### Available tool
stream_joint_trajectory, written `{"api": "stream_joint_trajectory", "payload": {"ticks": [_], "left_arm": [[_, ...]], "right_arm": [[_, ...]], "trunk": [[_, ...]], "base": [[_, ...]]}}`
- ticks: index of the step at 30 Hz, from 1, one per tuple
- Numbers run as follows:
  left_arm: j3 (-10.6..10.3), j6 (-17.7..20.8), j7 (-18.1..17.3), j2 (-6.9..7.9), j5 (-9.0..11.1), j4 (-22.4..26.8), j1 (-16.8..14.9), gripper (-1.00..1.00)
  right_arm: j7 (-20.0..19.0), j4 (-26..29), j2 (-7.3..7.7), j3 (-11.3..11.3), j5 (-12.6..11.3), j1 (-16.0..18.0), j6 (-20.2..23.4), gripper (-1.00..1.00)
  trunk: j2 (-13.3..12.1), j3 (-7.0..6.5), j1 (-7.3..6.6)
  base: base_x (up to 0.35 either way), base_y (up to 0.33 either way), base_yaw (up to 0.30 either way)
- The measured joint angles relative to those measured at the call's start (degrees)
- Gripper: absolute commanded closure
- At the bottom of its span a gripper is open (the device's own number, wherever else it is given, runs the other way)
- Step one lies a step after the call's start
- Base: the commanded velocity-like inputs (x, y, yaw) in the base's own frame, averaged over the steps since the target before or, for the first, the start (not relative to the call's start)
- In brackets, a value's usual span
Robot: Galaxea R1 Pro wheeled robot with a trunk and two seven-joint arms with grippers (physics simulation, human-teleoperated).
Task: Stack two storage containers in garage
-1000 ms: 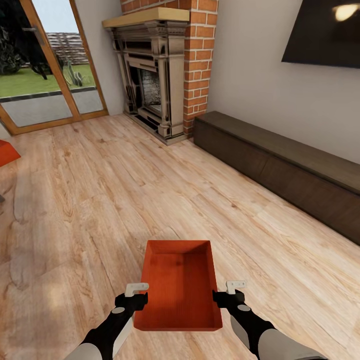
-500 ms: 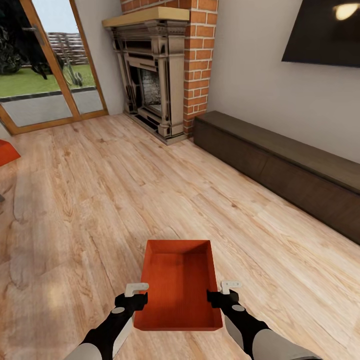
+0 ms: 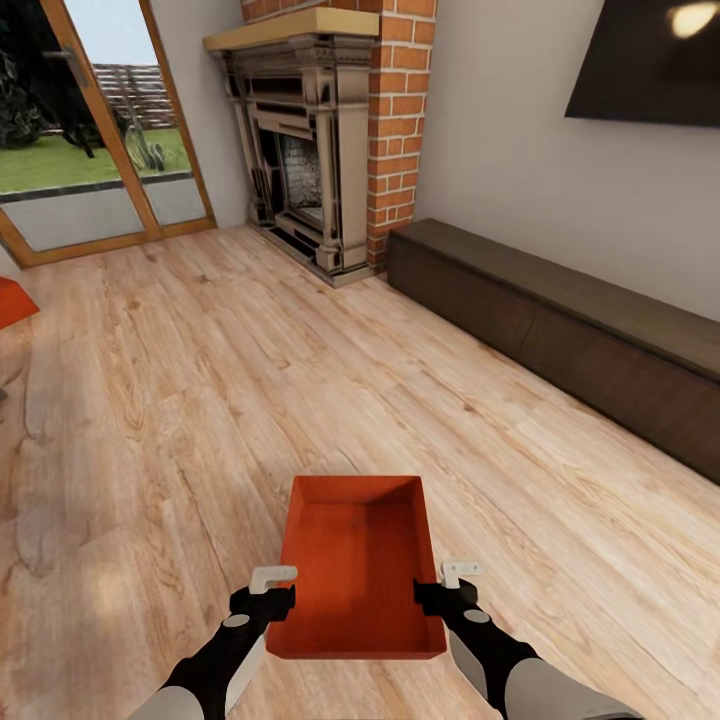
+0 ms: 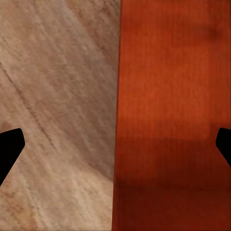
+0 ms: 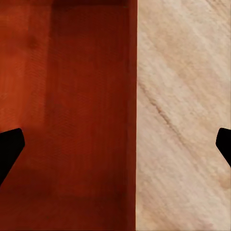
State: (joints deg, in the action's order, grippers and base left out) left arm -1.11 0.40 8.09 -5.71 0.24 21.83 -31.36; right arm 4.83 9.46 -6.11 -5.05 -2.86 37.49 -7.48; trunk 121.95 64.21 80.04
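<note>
Container (image 3: 358,560) on the living room plank floor (image 3: 180,400), between your 2 arms | left gripper (image 3: 272,578) and right gripper (image 3: 458,572): jaws spread, each straddling a side wall (image 5: 132,115) | likely pre-grasp pose.

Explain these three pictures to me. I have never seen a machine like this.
This is a simulated two-armed wheeled robot. The big picture comes from its head camera, looking down over both arms in a living room with a brick fireplace and a long dark cabinet. On the wood floor between the arms sits an orange-red storage container, open-topped and empty. The left tool and right tool flank its long walls. The two small pictures come from wrist cameras: each tool's open fingers straddle a container wall. Nothing is gripped yet.
</note>
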Motion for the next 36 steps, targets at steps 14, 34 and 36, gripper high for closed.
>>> {"api": "stream_joint_trajectory", "payload": {"ticks": [14, 34, 36], "left_arm": [[0.0, 0.0, 0.0, 0.00, 0.0, 0.0, 0.0, -1.00], [0.1, 0.0, 0.0, 0.21, 0.0, 0.0, 0.0, -1.00], [0.1, 0.0, 0.0, 0.34, 0.1, 0.0, 0.0, -1.00]], "right_arm": [[0.0, 0.0, 0.62, -0.1, 0.1, 0.0, 0.0, -1.00], [-0.1, 0.0, 0.65, -0.1, 0.1, 0.0, -0.1, -1.00], [-0.1, 0.0, 0.65, -0.1, 0.1, 0.0, -0.1, -1.00]], "trunk": [[5.6, 2.51, 3.08], [12.4, 5.56, 6.81], [13.2, 5.92, 7.25]], "base": [[0.000, 0.000, 0.000], [0.000, 0.000, 0.000], [0.000, 0.000, 0.000]]}}
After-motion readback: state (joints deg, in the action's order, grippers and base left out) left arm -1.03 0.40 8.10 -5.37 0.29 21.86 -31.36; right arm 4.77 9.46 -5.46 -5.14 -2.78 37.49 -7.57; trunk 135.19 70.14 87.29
